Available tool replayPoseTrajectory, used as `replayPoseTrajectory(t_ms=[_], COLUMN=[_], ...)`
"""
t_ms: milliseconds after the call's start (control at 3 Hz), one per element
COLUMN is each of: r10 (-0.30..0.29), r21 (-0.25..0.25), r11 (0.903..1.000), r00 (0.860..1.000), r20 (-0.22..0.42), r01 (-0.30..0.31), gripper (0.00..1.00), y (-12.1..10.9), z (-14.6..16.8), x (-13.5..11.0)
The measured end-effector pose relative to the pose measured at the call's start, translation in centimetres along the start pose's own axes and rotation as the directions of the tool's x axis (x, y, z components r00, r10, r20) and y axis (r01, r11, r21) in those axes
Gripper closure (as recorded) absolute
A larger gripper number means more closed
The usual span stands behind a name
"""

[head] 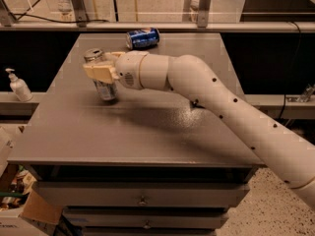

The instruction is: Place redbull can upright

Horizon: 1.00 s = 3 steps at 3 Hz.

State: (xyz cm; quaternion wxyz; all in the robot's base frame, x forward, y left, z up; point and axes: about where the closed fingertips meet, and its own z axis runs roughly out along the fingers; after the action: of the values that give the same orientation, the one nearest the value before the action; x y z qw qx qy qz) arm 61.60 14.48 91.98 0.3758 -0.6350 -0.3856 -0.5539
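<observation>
- Camera view puts the gripper [101, 73] over the far-left part of the grey table [147, 132], with the white arm [206, 90] reaching in from the near right.
- Its cream fingers [97, 73] are clamped around the middle of the redbull can [105, 89], so you've got a firm hold.
- The can is nearly vertical, pull-tab end up, with the top leaning a touch to the left. Its base is right down at the tabletop, though I can't tell if it sits flat.
- My read: you're at the set-down, with only the release left.
- Watch that lean. Let go before the base is flat and this tall, slim can could tip and roll.
- Mind the exit too. If a finger drags on the can wall as you pull away, it could knock the can over, so open wide first and back off cleanly.
- Don't press down harder, as a thin can could dent or skid on the smooth top.
- The blue can [142, 37] lies on its side at the far edge, well apart. A toppled can could roll towards it or off the left side, where the pump bottle [17, 85] stands on a lower ledge.
</observation>
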Motion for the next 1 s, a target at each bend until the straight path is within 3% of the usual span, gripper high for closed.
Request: replayPoseTrajectory(t_ms=[1000], r10=[-0.097], r21=[0.061], r11=[0.9933], r00=[0.995], r20=[-0.024], r01=[0.098], gripper=[1.0], y=[-0.95], z=[-0.21], x=[-0.57])
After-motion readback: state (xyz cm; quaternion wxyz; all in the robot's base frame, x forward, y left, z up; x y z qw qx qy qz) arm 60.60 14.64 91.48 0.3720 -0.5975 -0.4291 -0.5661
